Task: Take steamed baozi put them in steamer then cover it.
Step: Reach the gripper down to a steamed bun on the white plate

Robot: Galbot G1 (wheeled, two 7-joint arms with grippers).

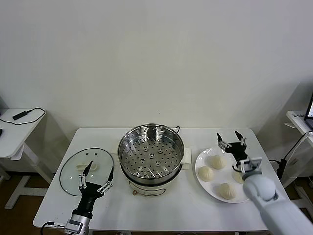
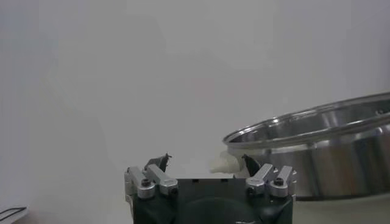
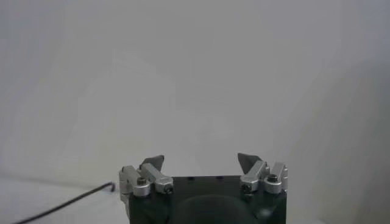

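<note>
Four steamed baozi (image 1: 217,162) lie on a white plate (image 1: 201,161) at the right of the table (image 1: 161,210), just right of the steamer (image 1: 151,152). One bun is partly hidden behind the right arm. The right gripper (image 1: 231,138) hovers over the plate's far edge, just beyond the buns, its fingers spread wide and holding nothing. The steamer stands uncovered at the table's middle, its perforated tray bare. On its left the glass lid (image 1: 73,171) lies flat, with the left gripper (image 1: 99,172) above its near right part, likewise wide open and empty.
</note>
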